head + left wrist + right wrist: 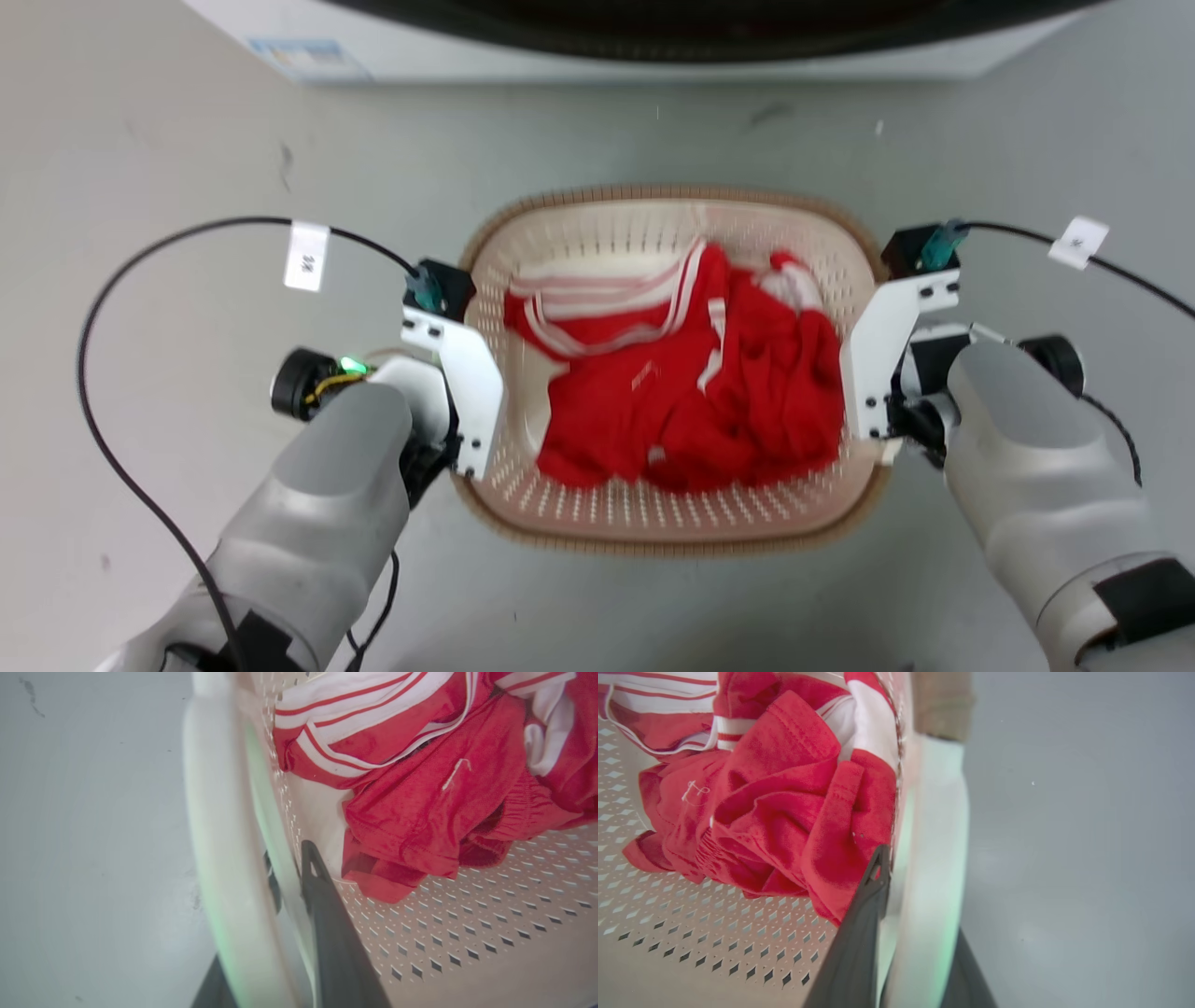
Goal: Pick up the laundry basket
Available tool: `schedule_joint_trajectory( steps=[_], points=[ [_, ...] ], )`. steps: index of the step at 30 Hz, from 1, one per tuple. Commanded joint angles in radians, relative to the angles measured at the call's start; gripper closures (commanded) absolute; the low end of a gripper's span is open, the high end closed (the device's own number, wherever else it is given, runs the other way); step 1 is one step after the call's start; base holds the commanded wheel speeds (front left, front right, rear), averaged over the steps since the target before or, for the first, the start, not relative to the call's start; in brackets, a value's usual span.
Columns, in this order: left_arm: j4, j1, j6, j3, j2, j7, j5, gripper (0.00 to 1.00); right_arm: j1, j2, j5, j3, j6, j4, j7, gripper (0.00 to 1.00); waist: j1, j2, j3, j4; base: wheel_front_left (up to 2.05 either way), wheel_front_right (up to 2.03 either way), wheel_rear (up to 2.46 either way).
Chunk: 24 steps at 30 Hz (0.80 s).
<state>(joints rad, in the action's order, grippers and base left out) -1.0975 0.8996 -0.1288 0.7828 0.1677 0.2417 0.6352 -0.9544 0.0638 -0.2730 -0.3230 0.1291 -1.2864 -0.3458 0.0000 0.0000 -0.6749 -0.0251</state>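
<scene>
Obs: laundry basket (672,537) on floor (140,187), just before washing machine (597,47). Left end effector (289,872) and right end effector (915,891) each pinch 1 side handle. Risk: an uneven lift tilts it, so a handle slips and the red clothes (691,392) spill.

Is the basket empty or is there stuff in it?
Not empty. Crumpled red clothes with white stripes lie inside the laundry basket, covering much of its holed bottom.
</scene>
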Motion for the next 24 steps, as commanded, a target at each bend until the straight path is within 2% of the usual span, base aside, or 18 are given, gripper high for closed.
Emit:
schedule_joint_trajectory(
  steps=[1,5,11,19,24],
  points=[
    [0.023,-0.018,-0.002,0.026,0.006,0.020,0.016,1.00,0.028,-0.003,0.011,-0.005,0.003,-0.002,-0.029,1.00,0.0000,0.0000,0.116,0.006,0.00,0.00,0.00],
    [0.074,-0.057,-0.002,0.100,0.037,0.111,0.091,1.00,0.072,-0.005,0.018,-0.014,0.003,-0.003,-0.118,1.00,0.0000,0.0000,0.239,0.009,0.00,0.00,0.00],
    [0.144,-0.105,-0.003,0.214,0.113,0.228,0.190,1.00,0.119,-0.006,0.006,-0.035,0.002,-0.003,-0.195,1.00,0.0000,0.0000,0.383,0.006,0.00,0.00,0.00],
    [0.204,-0.148,-0.003,0.315,0.184,0.337,0.310,1.00,0.186,-0.005,-0.046,-0.107,0.001,0.022,-0.271,1.00,0.0000,0.0000,0.531,-0.002,0.00,0.00,0.00],
    [0.222,-0.171,-0.003,0.354,0.207,0.363,0.368,1.00,0.226,-0.004,-0.097,-0.148,0.001,0.048,-0.307,1.00,0.0000,0.0000,0.599,-0.006,0.00,0.00,0.00]
  ],
)
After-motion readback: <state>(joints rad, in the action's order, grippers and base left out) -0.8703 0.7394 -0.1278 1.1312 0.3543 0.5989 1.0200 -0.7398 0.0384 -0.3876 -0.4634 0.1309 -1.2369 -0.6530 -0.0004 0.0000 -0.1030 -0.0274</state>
